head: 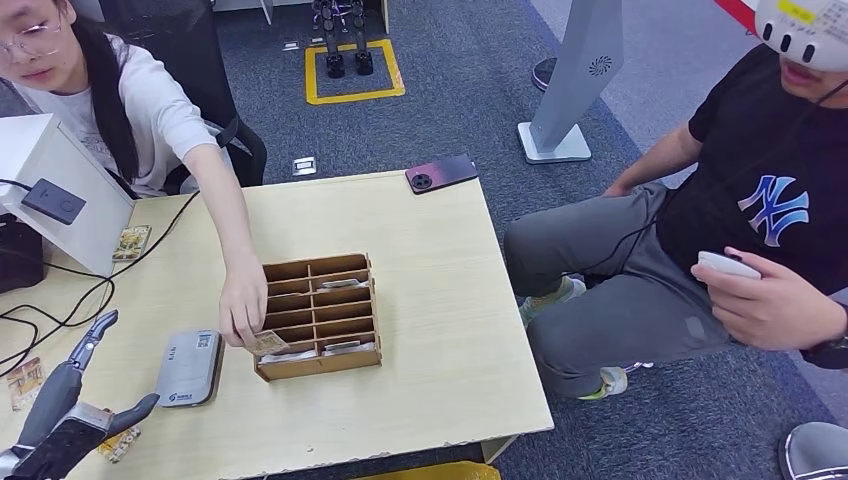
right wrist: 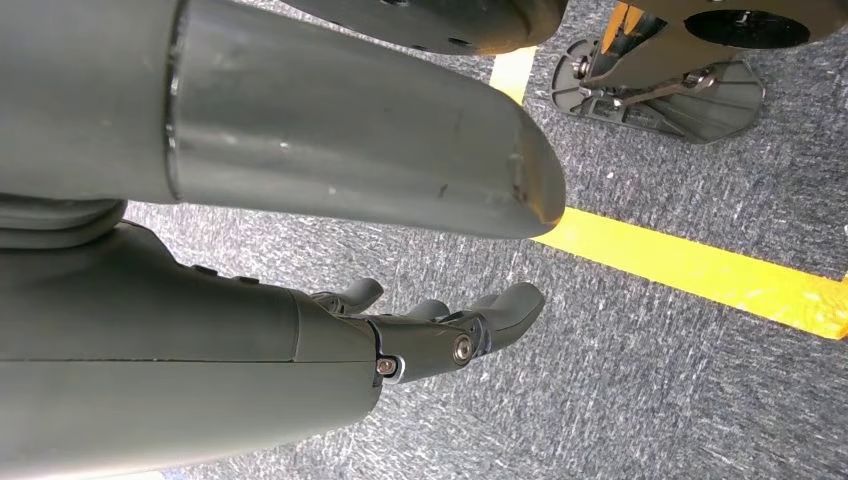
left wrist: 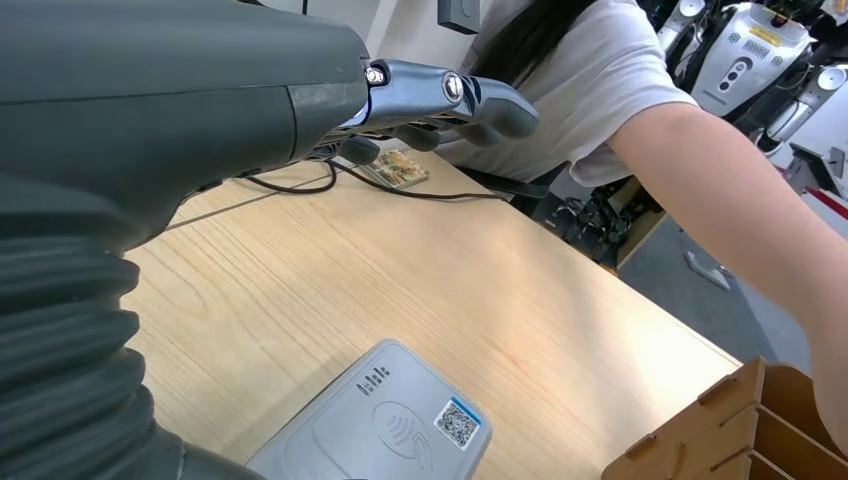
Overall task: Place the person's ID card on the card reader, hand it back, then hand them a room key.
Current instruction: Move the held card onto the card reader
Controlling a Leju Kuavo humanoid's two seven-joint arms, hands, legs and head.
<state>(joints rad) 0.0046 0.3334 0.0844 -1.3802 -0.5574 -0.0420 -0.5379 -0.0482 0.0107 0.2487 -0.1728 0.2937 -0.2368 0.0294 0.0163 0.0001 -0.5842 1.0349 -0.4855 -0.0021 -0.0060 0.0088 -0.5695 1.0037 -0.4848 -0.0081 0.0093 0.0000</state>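
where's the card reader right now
The grey card reader lies flat on the wooden table in the head view, on the robot's left side, between the left hand and the wooden organiser box.

Pale wood-grain table (head: pixel 430 300), matt grey plastic card reader (head: pixel 188 367) (smooth), plywood organiser (head: pixel 318 318).

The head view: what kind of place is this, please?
Probably a robot lab staging a hotel check-in desk. A card reader and a wooden compartment box of cards sit on a light wooden table; other robots stand behind, and yellow floor tape marks the carpet.
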